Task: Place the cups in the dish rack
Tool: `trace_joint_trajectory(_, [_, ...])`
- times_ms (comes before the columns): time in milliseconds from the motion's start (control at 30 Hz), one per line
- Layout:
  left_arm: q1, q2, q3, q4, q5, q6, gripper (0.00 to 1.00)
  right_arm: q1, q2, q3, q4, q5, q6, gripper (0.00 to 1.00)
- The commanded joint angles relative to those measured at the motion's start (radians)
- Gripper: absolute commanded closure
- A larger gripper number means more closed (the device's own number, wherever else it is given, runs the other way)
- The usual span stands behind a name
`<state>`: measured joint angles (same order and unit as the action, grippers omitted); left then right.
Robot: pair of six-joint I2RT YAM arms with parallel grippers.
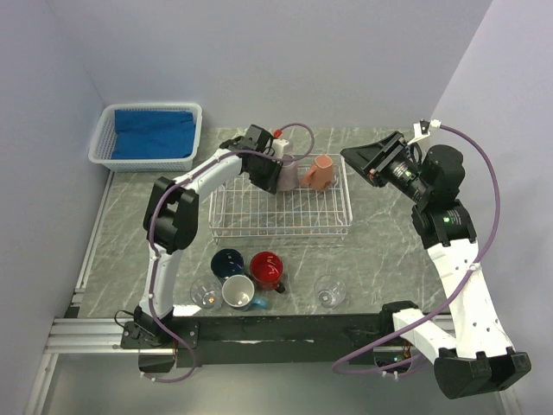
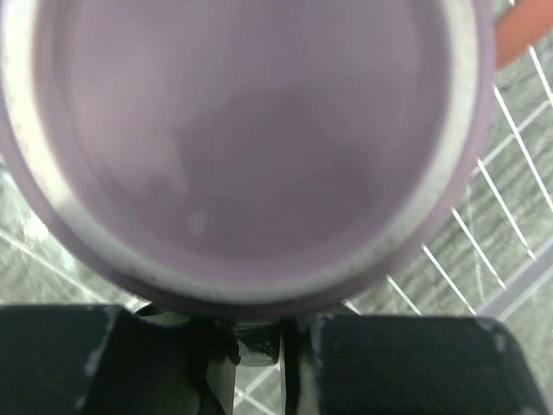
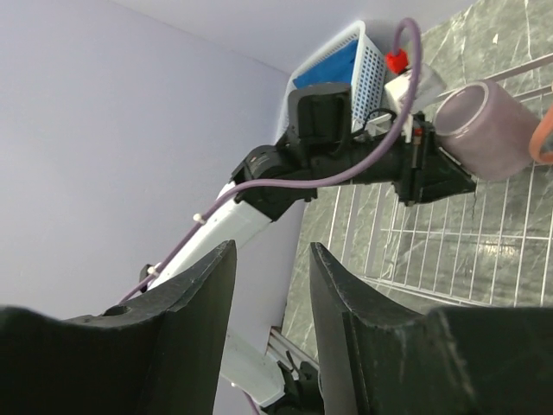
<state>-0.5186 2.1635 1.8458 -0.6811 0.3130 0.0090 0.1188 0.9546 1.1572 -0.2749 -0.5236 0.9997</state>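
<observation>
Left gripper (image 2: 282, 341) pinched tight on the glossy mauve mug (image 2: 242, 138), over the middle of the far side of the white wire-grid rack (image 1: 276, 232); mug upside down, base up, long axis near upright; salmon mug (image 1: 318, 171) upside down in the rack, far right; right gripper (image 3: 271, 259) spread, nothing between, raised right of the rack; navy mug (image 1: 226, 261), red mug (image 1: 268, 270), blue mug (image 1: 238, 294) and clear glasses (image 1: 205, 294) (image 1: 329, 291) upright on the marbled grey table (image 1: 389, 251).

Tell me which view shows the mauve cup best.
The right wrist view: the mauve cup shows clearly, upside down in the left gripper. Top external shows it small, half hidden; left wrist shows only its blurred underside.
</observation>
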Motion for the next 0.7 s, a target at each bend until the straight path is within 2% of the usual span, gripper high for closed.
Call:
trace_joint_trajectory(0, [-0.017, -0.010, 0.070, 0.078, -0.006, 0.029, 0.99, -0.013, -0.017, 0.024, 0.013, -0.026, -0.018, 0.54])
trace_joint_trajectory(267, [-0.041, 0.036, 0.118, 0.087, -0.006, 0.020, 0.99, -0.016, -0.025, 0.010, 0.002, -0.033, -0.022, 0.56])
trace_joint_trajectory(667, [-0.080, 0.055, 0.110, 0.103, 0.003, 0.012, 0.99, -0.038, -0.034, -0.013, -0.020, -0.049, -0.039, 0.58])
